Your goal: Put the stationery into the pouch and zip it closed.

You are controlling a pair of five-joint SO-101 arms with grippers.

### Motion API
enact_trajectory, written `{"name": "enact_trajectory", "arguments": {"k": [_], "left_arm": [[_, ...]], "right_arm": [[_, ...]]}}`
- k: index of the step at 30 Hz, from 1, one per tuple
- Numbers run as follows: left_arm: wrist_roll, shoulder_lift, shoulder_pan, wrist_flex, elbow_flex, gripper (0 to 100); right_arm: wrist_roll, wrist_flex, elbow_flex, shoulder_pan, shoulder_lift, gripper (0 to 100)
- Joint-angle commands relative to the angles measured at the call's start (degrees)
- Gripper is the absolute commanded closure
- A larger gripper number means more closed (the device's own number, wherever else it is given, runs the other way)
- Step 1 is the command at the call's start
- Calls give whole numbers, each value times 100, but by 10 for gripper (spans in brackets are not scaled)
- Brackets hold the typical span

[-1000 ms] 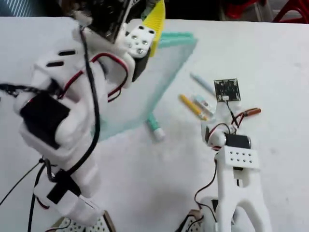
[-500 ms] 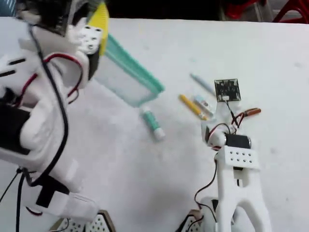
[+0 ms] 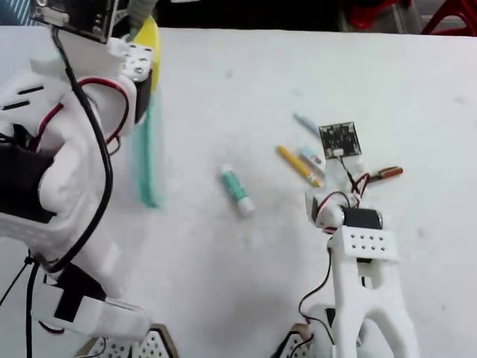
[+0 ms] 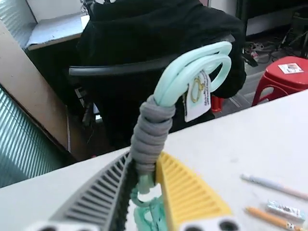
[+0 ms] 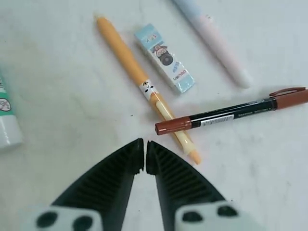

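Hanging from the left gripper (image 4: 144, 179), the pouch (image 3: 147, 153) is seen edge-on as a teal smear in the high view. It is on the left arm's side of the table (image 3: 223, 283), well apart from the stationery. Whether its lower end touches the table cannot be told from that blur, nor whether the zip is open.

The grip is shown properly by the left wrist view. The grey and yellow fingers are clamped on a grey strap (image 4: 151, 130), which ends in a mint loop (image 4: 192, 72) carrying a small tag (image 4: 197, 94). A bit of teal material is seen between the fingers.

All the stationery is lying loose on the table. A glue stick (image 3: 237, 191) is set by itself near the middle. A yellow pen (image 3: 298, 165), an eraser (image 3: 308, 159), a pale pen (image 3: 305, 123) and a brown marker (image 3: 384, 174) are grouped in front of the right arm.

Detail lost in the high view is added by the right wrist view. The marker's capped end is laid across the yellow pen (image 5: 144, 86), and the eraser (image 5: 163, 57) is just beside that pen, apart from the pale pen (image 5: 211, 38). The right gripper (image 5: 145, 154) is seen over bare table near the pen and marker crossing, its black jaws closed together with nothing between them.
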Motion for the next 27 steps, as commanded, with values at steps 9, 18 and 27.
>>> {"name": "enact_trajectory", "arguments": {"k": [9,18,27], "left_arm": [[396,-4,127,448,352,978],[396,-22,75,158,1547,978],[387,-4,-523,-264,1767,978]], "right_arm": [[88,-84,-35,-40,-189,981],[88,-66,-35,-40,-189,981],[70,75,-132,-145,-277,981]]}}
